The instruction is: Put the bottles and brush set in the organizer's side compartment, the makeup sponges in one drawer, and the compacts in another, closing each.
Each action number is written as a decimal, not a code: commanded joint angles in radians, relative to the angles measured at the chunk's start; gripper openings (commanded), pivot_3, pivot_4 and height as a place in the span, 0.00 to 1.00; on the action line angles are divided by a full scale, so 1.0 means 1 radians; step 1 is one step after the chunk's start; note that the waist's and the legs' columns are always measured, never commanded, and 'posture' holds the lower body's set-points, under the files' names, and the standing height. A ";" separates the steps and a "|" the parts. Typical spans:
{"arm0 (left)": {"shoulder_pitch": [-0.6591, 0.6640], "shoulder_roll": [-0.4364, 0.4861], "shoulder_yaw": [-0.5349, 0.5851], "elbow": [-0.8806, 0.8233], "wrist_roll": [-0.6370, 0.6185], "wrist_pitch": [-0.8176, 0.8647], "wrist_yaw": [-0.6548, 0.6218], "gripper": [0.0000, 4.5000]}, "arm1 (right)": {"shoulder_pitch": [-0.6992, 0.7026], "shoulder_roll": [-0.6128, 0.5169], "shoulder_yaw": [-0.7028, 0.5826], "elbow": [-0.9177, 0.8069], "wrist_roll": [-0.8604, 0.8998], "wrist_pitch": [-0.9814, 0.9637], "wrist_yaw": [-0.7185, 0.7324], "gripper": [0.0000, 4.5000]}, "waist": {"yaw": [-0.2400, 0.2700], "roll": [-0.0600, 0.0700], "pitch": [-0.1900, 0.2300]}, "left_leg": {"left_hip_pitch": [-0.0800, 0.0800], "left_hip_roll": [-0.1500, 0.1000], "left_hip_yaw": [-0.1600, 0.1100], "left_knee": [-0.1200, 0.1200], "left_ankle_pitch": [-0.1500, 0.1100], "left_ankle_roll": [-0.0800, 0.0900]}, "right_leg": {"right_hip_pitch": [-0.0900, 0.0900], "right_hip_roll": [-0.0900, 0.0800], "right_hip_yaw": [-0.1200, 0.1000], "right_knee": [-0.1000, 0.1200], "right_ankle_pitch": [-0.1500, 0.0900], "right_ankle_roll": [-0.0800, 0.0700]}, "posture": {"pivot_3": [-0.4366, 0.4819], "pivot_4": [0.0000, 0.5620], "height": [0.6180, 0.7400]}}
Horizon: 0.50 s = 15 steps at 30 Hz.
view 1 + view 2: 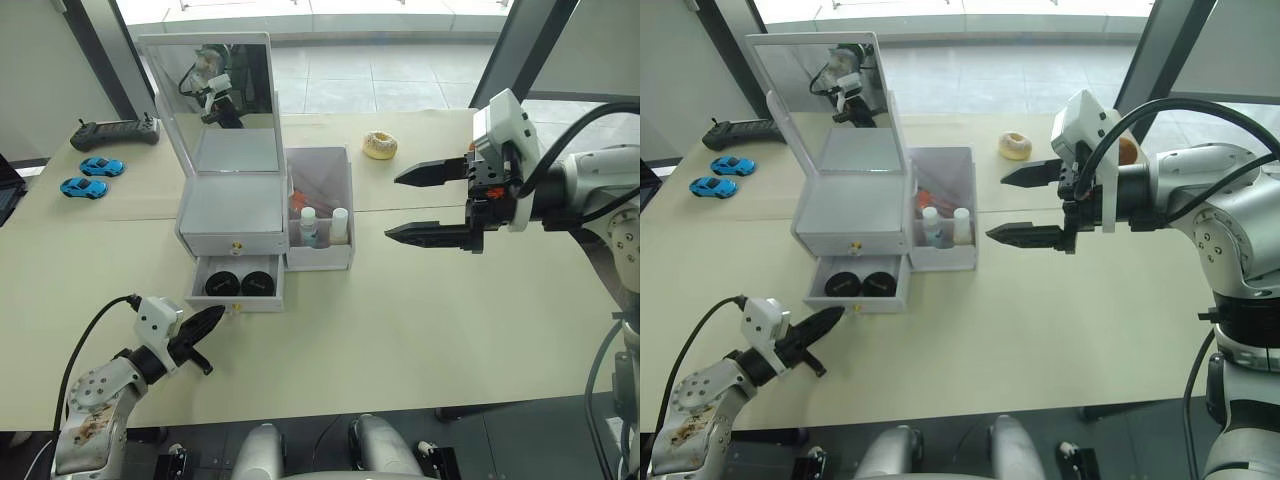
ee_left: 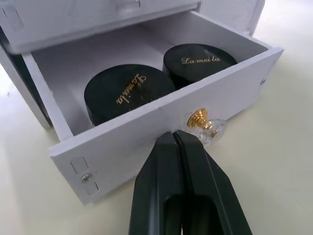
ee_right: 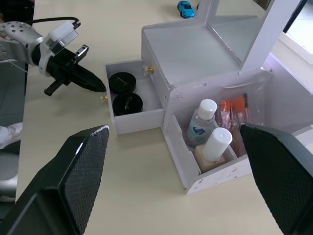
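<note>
The white organizer (image 1: pixel 228 205) stands with its mirror lid up. Its lower drawer (image 1: pixel 236 298) is pulled out, and two black compacts (image 2: pixel 128 90) lie inside. The upper drawer (image 1: pixel 232 240) is shut. My left gripper (image 2: pixel 177 139) is shut, its tips touching the lower drawer's front beside the gold knob (image 2: pixel 203 122). In the side compartment (image 1: pixel 322 258) stand the two white-capped bottles (image 3: pixel 211 142) with the brush set (image 3: pixel 234 111) behind them. My right gripper (image 1: pixel 425 203) hangs open above the table, to the right of that compartment. The makeup sponges are out of view.
A doughnut-shaped toy (image 1: pixel 380 145) lies behind the organizer to the right. A black controller (image 1: pixel 115 131) and two blue toy cars (image 1: pixel 92 176) sit at the far left. A seam in the table (image 1: pixel 420 208) runs across behind the drawer's level.
</note>
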 commanded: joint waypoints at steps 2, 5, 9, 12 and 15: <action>-0.077 0.014 -0.026 -0.018 0.003 -0.019 0.024 0.01 | -0.017 -0.013 -0.026 -0.025 0.004 0.002 -0.007 1.00 | 0.001 0.000 0.000 | 0.000 0.000 0.000 0.000 0.000 0.000 | 0.000 0.000 0.000 0.000 0.000 0.000 | 0.48 0.27 1.00; -0.138 0.014 -0.049 0.011 0.014 -0.019 0.041 0.01 | -0.020 -0.013 -0.031 -0.033 0.009 0.011 -0.017 1.00 | 0.001 0.000 0.000 | 0.000 0.000 0.000 0.001 0.000 0.000 | 0.000 0.000 0.000 0.000 0.000 0.001 | 0.48 0.27 1.00; -0.204 0.018 -0.089 0.089 0.048 -0.051 0.043 0.01 | -0.011 -0.017 -0.036 -0.043 0.011 0.015 -0.027 1.00 | 0.000 0.000 0.000 | 0.000 -0.001 0.000 0.000 0.000 0.000 | 0.001 0.000 0.000 0.000 0.000 0.001 | 0.48 0.27 1.00; -0.243 0.023 -0.093 0.126 0.047 -0.061 0.044 0.01 | -0.004 -0.016 -0.044 -0.048 0.013 0.022 -0.040 1.00 | -0.001 0.000 0.000 | 0.000 0.000 -0.001 0.000 0.000 0.000 | 0.001 0.000 0.000 0.000 0.000 0.001 | 0.48 0.27 1.00; -0.261 0.035 -0.094 0.159 0.048 -0.073 0.038 0.01 | 0.006 -0.020 -0.054 -0.061 0.021 0.030 -0.047 1.00 | -0.002 0.000 0.000 | 0.000 0.000 -0.001 0.000 0.000 0.000 | 0.001 0.000 0.000 0.000 0.000 0.001 | 0.48 0.27 1.00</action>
